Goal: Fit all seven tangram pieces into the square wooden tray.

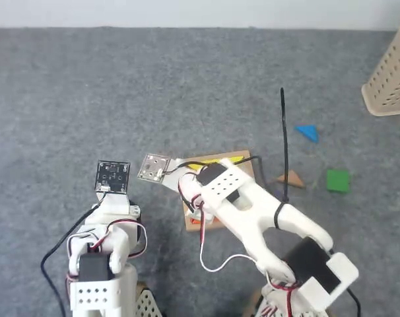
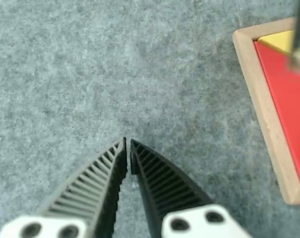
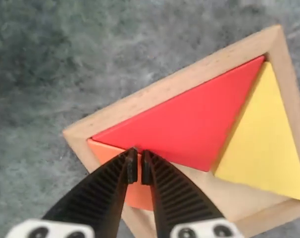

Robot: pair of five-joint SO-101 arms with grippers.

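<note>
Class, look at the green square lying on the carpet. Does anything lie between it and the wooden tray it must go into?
Yes. A small orange triangle lies on the carpet between the green square and the wooden tray. The right gripper also hangs shut over the tray.

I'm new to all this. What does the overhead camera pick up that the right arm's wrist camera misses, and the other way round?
High view: the left arm and right arm as wholes, three loose pieces on the grey felt, namely a blue triangle, a brown triangle and a green square, and a beige basket at the far corner.
Right wrist view: the right gripper, shut, over an orange piece, and a big red triangle lying in the tray.
Shared: the wooden tray and its yellow triangle.
</note>
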